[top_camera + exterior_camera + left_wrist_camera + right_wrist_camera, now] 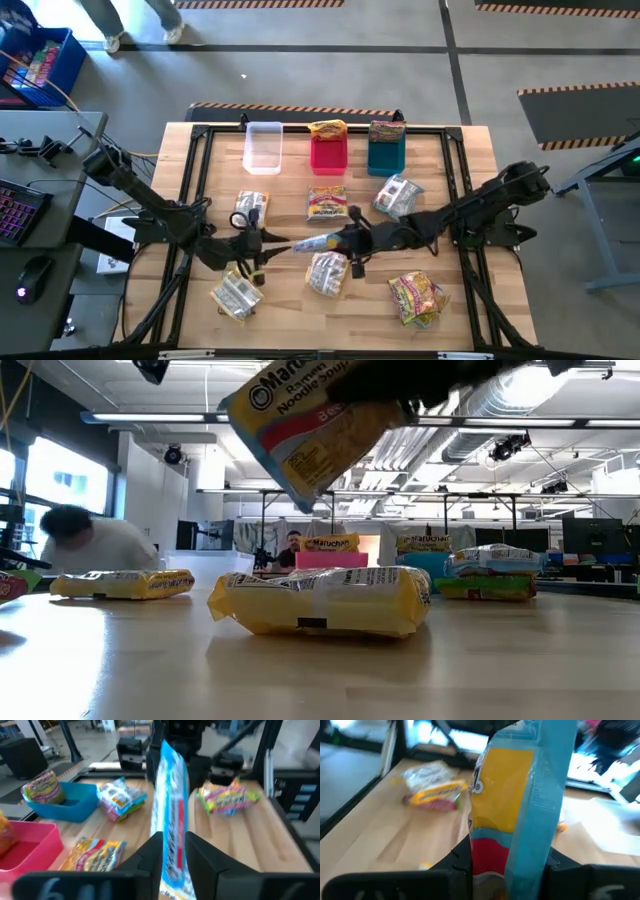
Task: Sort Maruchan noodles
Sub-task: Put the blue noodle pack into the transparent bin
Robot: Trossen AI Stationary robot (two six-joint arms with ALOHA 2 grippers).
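Observation:
A Maruchan noodle packet (pixel 315 242), blue-edged with a yellow and red face, hangs in the air over the table's middle between my two grippers. My left gripper (pixel 283 241) comes from the table's left and is part open just short of one end. My right gripper (pixel 347 242) comes from the right and is shut on the other end. In the low view the packet (pixel 320 430) is tilted, well above the packets lying on the table. One packet (pixel 327 128) sticks up out of the red bin (pixel 328 155), another (pixel 386 130) out of the teal bin (pixel 386 158). My left gripper holds nothing; its two parted fingers point at the packet's left end (pixel 172 850). The fingers (pixel 150 855) come about level from the table's left. The packet stands on edge and is lifted clear of the table. My right gripper pinches the packet's right end (pixel 510 855) between its two fingers, which press on the two flat faces. It comes about level from the table's right. The packet sticks out ahead of the fingers (pixel 462 862), clear of the table.
Loose packets lie flat on the table (pixel 250 208) (pixel 327 203) (pixel 397 195) (pixel 327 272) (pixel 237 295) (pixel 418 298). A clear bin (pixel 263 147) stands at the far edge beside the red and teal bins. A black frame rail (pixel 200 190) borders the table. A person (pixel 90 545) shows beyond it.

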